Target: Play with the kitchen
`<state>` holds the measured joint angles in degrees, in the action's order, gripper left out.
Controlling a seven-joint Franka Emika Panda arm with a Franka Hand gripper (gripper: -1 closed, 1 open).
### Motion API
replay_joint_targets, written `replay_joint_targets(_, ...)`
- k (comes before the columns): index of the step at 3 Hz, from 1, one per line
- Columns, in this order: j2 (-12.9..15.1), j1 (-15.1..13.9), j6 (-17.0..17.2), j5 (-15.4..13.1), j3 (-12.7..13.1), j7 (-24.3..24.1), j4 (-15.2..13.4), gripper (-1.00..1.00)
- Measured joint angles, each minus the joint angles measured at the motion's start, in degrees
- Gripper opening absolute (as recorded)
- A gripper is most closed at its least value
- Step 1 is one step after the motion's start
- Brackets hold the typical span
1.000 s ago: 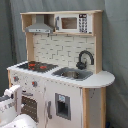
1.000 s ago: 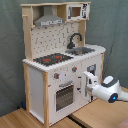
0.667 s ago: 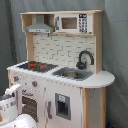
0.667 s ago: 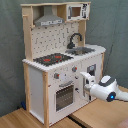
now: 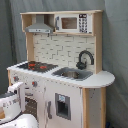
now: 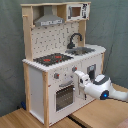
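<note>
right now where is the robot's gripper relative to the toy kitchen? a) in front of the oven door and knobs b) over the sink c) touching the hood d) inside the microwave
a: in the second exterior view the gripper sits at the kitchen front, beside the knobs and just right of the oven door's window, well below the sink, microwave and hood.

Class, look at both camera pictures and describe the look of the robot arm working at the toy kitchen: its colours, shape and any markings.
The arm is glossy white with rounded, bulbous segments. In the second exterior view a dark band separates two segments and a small blue spot sits on the rear one. Its white end piece is blocky. In the first exterior view the arm shows dark lettering, too small to read. No cables are visible.
</note>
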<state>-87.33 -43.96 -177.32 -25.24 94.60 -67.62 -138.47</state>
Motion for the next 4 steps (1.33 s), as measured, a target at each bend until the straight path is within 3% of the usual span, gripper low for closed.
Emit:
replay_joint_targets(1,-0.1,-1.6,2.9,0.0,0.9,-4.1,2.1,1.00)
replay_joint_targets(2,-0.1,-1.6,3.9,0.0,1.0,-5.8,2.3,1.00)
replay_joint_targets(3,-0.1,-1.6,3.9,0.0,1.0,-5.9,2.3,-1.00)
replay_joint_targets(4,-0.3,-0.2,8.0,-0.1,2.1,-6.6,2.6,-1.00)
